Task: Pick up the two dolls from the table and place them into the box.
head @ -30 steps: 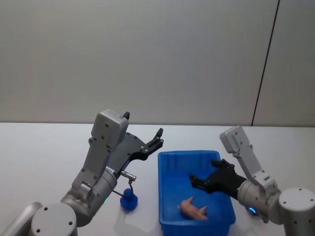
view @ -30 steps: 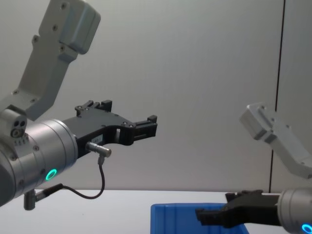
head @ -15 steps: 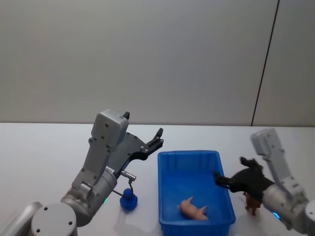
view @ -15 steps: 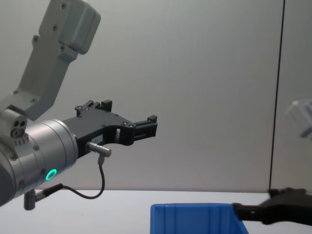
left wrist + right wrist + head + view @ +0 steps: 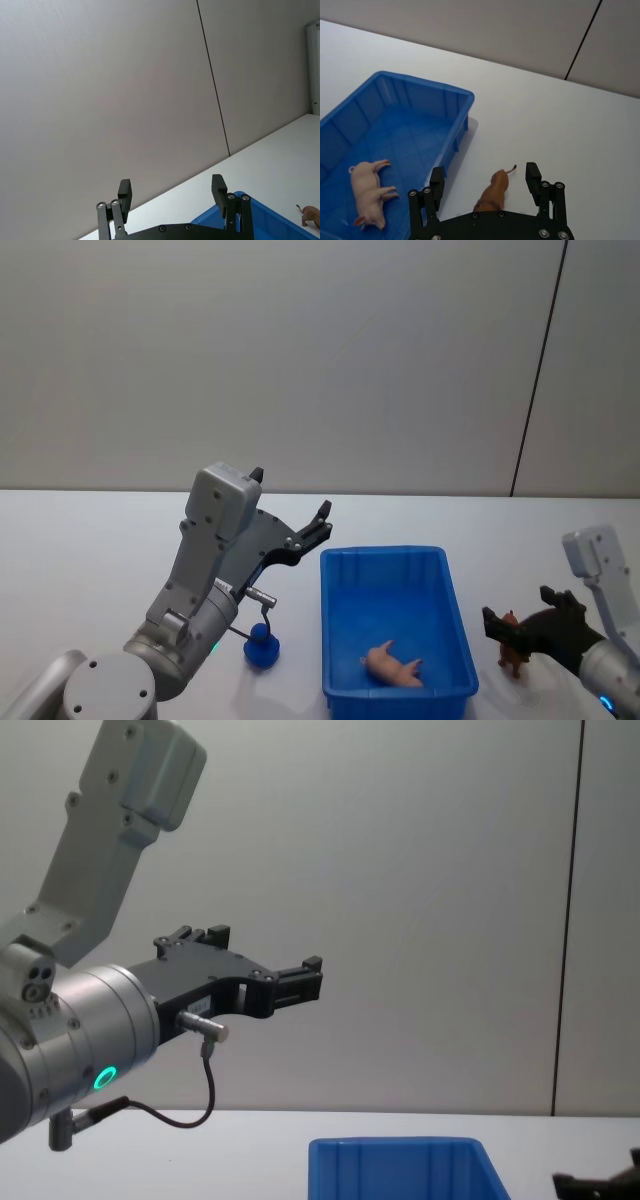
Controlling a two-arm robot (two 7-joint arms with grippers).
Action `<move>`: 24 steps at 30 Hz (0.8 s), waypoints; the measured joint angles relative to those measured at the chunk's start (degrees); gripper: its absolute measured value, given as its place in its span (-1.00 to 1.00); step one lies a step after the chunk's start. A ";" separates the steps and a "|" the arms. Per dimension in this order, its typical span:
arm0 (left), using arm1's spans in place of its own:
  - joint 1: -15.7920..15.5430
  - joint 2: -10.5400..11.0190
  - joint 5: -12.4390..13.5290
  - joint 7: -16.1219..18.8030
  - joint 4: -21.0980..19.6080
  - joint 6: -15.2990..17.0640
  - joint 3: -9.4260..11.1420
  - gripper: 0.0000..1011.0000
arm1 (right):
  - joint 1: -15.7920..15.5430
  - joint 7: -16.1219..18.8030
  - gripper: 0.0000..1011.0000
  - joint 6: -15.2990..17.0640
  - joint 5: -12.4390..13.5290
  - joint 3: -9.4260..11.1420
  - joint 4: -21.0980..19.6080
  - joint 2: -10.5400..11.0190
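Brown animal doll (image 5: 494, 192) stands under the right gripper (image 5: 485, 171), framed by its spread, empty fingers. It is on the table (image 5: 545, 115) toward the front edge, just right of the blue box (image 5: 420, 82). A pink pig doll (image 5: 367, 192) lies inside the box. The second pick seems in hand: lower, close, lift. The left gripper (image 5: 171, 182) hangs open, raised left of the box.

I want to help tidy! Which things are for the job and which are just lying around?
For the job: pink pig toy, blue box, brown animal toy, right gripper open around it.
Lying about: small blue thing, probably; left gripper, idle, raised.
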 joint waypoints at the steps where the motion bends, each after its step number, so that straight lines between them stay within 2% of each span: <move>1: 0.00 0.00 0.00 0.00 0.00 0.00 0.00 0.98 | -0.07 -0.04 0.98 0.08 0.05 0.03 0.04 0.06; 11: 0.00 0.00 0.00 0.00 0.00 0.00 0.00 0.98 | -0.64 0.24 0.98 0.88 -0.02 0.10 2.06 0.38; 24: 0.00 0.00 0.00 0.00 0.00 0.00 0.00 0.98 | 0.48 0.56 0.97 0.55 -1.11 -0.92 7.09 -0.88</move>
